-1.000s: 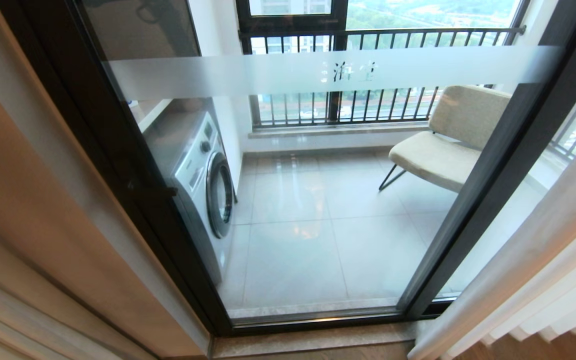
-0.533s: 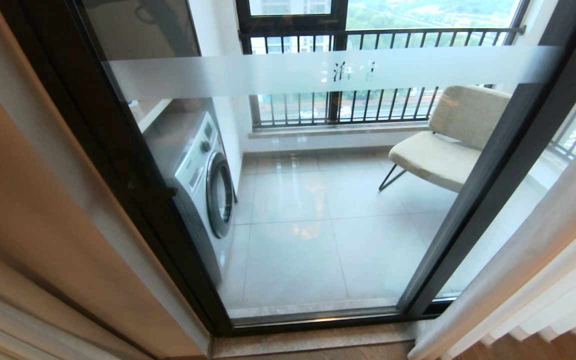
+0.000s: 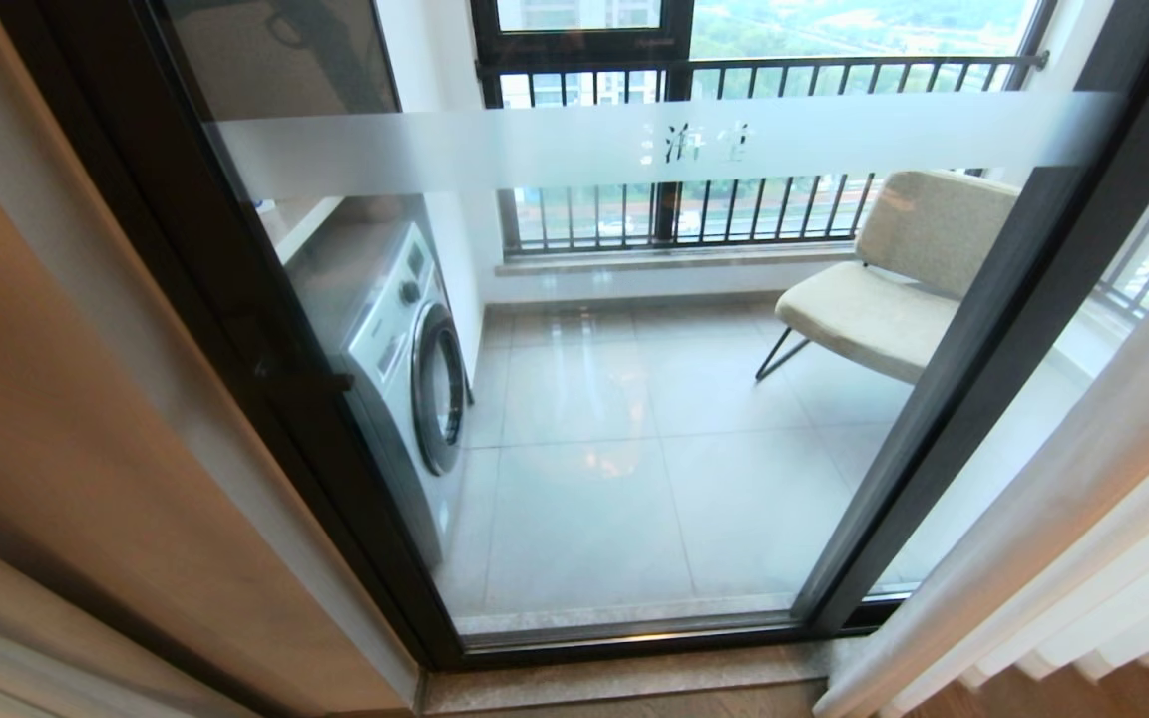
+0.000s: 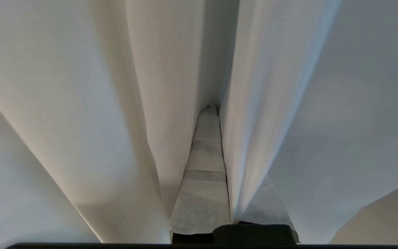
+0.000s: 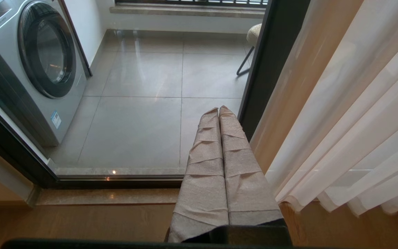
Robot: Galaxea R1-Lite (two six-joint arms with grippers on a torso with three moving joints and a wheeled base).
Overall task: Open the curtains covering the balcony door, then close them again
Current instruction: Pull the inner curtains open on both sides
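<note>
The curtains (image 3: 1083, 519) hang at both sides of the bare balcony door (image 3: 634, 399), through whose glass show a washing machine (image 3: 405, 369), a chair (image 3: 894, 289) and grey tiles (image 3: 634, 479). The left gripper (image 4: 210, 110), jaws pressed together, pokes into a fold of pale fabric; the right gripper (image 5: 218, 110), also closed and empty, points at the door's sill (image 5: 116, 171). The head view matches a second ago, save a pale strip at its lower left.

Tiled balcony floor (image 3: 614, 499), washing machine (image 3: 405, 359), chair (image 3: 884, 289)

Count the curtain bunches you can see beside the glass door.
2. One curtain hangs along the left side of the glass door; the other, a sheer white curtain, is gathered at the right. More may hang outside the picture.
</note>
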